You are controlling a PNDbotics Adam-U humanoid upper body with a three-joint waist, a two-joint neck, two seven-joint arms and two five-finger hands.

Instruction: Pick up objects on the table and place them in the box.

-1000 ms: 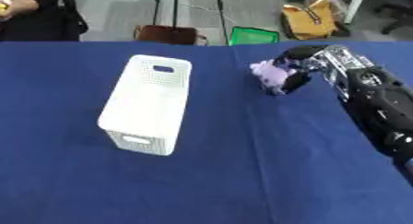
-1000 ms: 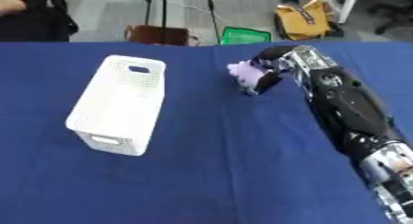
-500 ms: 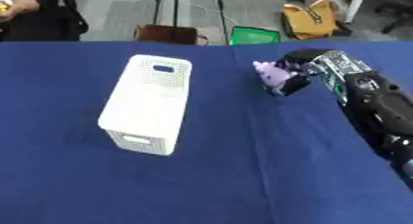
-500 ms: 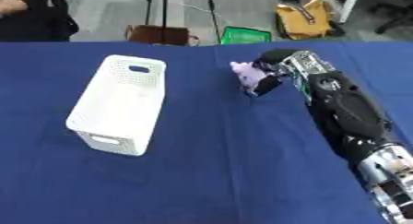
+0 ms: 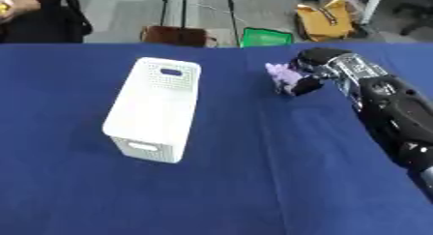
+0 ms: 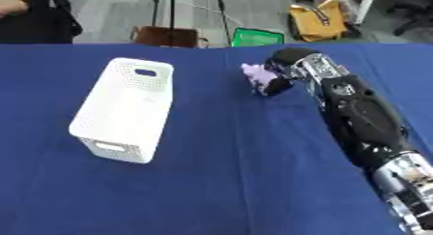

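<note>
A white perforated box (image 5: 155, 107) stands on the blue table (image 5: 220, 181), left of centre, its open top facing up. My right hand (image 5: 306, 74) reaches in from the right at the far side of the table. Its fingers are curled round a small pale purple object (image 5: 279, 73), which sticks out to the left of the hand. The hand and object are well to the right of the box, apart from it. My left hand shows in neither view.
Beyond the table's far edge lie a green crate (image 5: 266, 37), a brown bag (image 5: 176, 36) and a yellow bag (image 5: 324, 22) on the floor. A person sits at the far left corner (image 5: 34, 14).
My right hand with the purple object has barely moved. The box has not moved.
</note>
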